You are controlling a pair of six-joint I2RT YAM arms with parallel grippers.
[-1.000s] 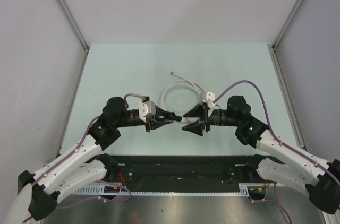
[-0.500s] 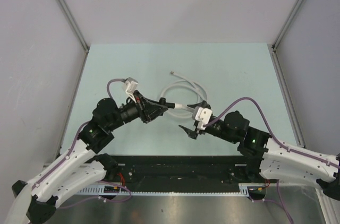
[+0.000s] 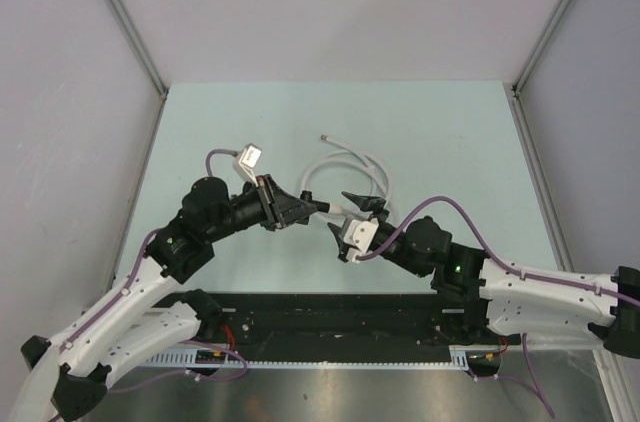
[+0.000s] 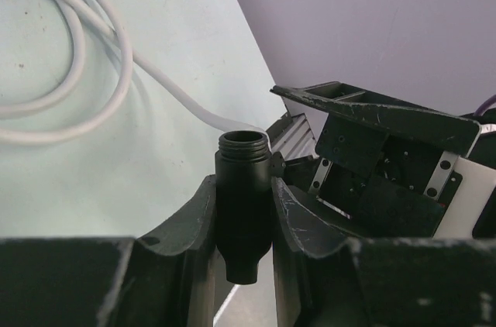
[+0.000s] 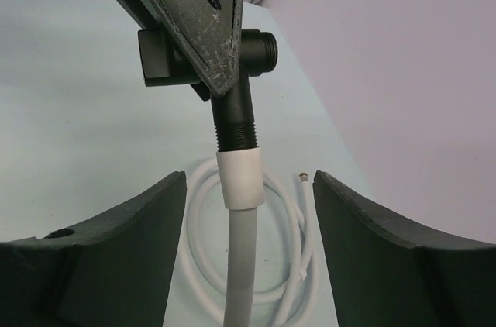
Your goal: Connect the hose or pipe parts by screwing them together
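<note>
Left tool (image 3: 300,208) clamps black fitting (image 4: 243,203), obscured from above; right tool (image 5: 249,180) wide astride white hose (image 5: 240,265), contact unclear

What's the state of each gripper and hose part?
left gripper: shut on black threaded fitting
right gripper: open, straddling white hose, not gripping
black threaded fitting: held above table, hose collar at one thread
white hose: loosely coiled on table
free hose end: unconnected

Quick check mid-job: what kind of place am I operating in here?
Probably a lab robot test cell: a pale green table boxed in by plain panels on metal frame rails, with white tubing and the black fitting in the left claw.
</note>
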